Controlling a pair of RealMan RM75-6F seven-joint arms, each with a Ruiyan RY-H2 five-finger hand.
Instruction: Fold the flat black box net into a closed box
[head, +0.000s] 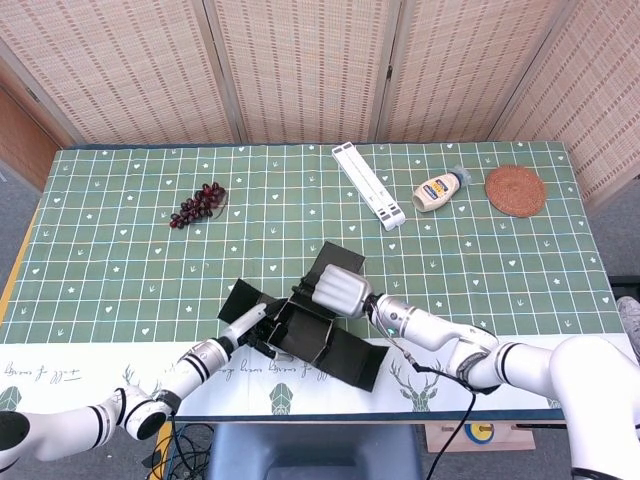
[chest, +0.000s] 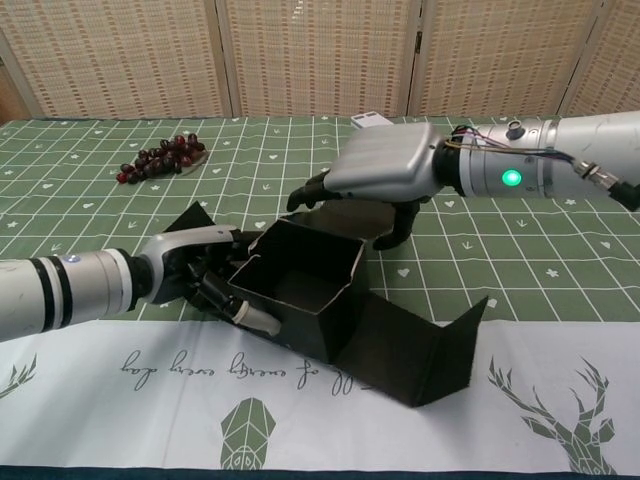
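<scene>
My chest view shows the half-folded black box (chest: 305, 285) open-topped and empty near the table's front edge, my left hand (chest: 205, 280) gripping its side wall, my right hand (chest: 375, 180) over its rear flap.

Bright even light, soft shadows, sharp focus throughout

I'm counting one half-folded black cardboard box (head: 310, 330), one dark grape bunch (head: 198, 204), one white plastic rack (head: 369, 184), one squeeze bottle (head: 440, 189), one round woven coaster (head: 516, 190).
</scene>
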